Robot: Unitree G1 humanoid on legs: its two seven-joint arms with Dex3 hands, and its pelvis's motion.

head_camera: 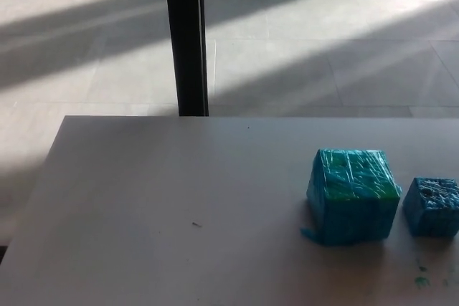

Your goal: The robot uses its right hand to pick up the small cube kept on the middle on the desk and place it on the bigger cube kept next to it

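Neither hand shows in the head view, left or right, so finger state can't be read and there is no hand to take bearings from. Positions below are given off the desk and the cubes instead.

Small cube (432, 206): blue, wrapped in shiny film, sits flat on the desk (179, 234) at the far right side of the picture, partly cut by the edge. Dark speckling on its top face.

Bigger cube (353, 195): same blue wrap with green streaks on top, sits just beside the small one, on its left. Narrow gap between them, not touching as far as I can tell. A loose flap of wrap sticks out at its lower left corner.

Around them: a few green specks (422, 281) on the desk in front of the small cube, near the picture's lower right. One tiny dark fleck (196, 224) mid-desk, well apart from both cubes. Nothing sits on top of either cube.

Beyond the desk's far edge: a black upright post (186, 37) on a pale tiled floor (323, 48) with bands of sunlight and shadow.
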